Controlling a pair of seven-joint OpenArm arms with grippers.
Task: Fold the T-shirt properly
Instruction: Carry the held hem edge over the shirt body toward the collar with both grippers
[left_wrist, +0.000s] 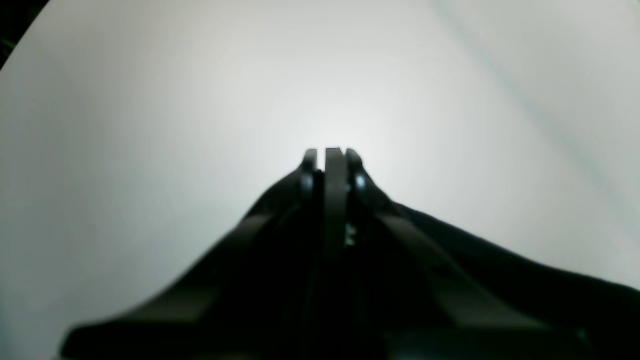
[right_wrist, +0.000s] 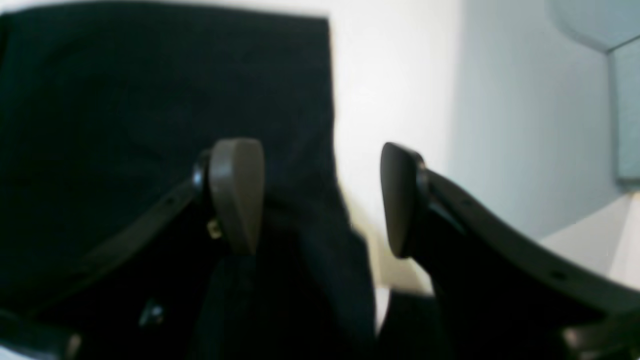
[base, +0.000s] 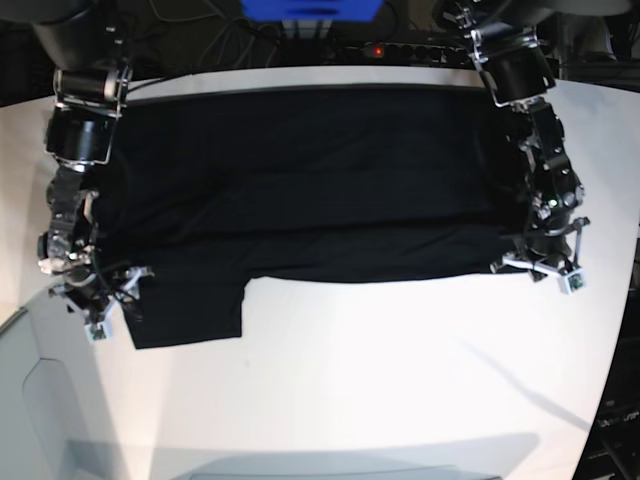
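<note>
Black T-shirt (base: 300, 190) spread flat on white table (base: 400, 380). Left gripper (left_wrist: 331, 155) pinching the shirt's edge tight; right gripper (right_wrist: 320, 200) wide open over the sleeve. Best to grab first, then lift both sides evenly.

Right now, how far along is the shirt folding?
Early. Done: the T-shirt lies across the table, with what looks like one lengthwise fold made. In hand: the left gripper is shut on cloth at one edge; the right gripper is open over the opposite edge. Left: the sleeve sticks out, and crosswise folds remain.
</note>
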